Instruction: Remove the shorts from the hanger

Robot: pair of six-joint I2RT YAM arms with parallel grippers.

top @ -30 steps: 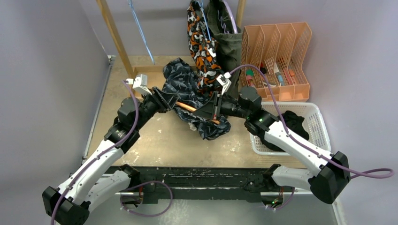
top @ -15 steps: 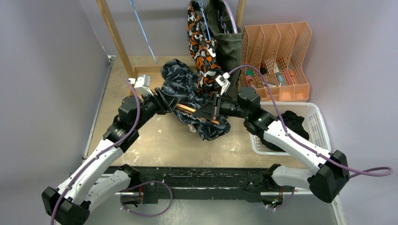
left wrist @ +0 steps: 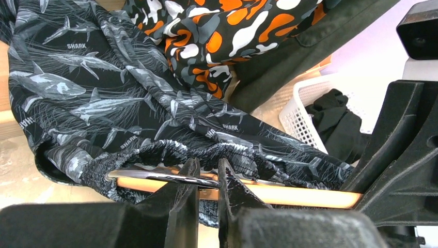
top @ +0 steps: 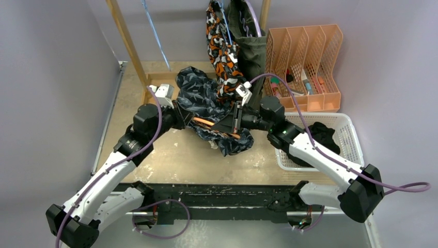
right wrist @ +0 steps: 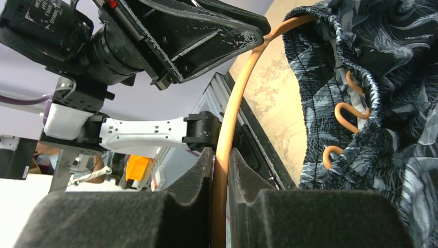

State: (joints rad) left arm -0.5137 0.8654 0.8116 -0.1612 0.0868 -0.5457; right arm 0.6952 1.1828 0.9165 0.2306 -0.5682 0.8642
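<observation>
1. The orange hanger point(left wrist: 299, 196) is clamped by both the left gripper point(left wrist: 208, 173) and the right gripper point(right wrist: 221, 160), jaws closed on its bar
2. The navy patterned shorts point(left wrist: 103, 103) are threaded on that bar, which runs from gripper to gripper; the bunched waistband lies nearer the left one

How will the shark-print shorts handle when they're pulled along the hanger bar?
Probably floppy: the shark-print shorts sag in loose folds over the orange hanger, so they should drape, not hold shape. Their gathered waistband bunches round the bar and may drag or snag, perhaps on the orange hooks. Thin cloth, likely light.
</observation>
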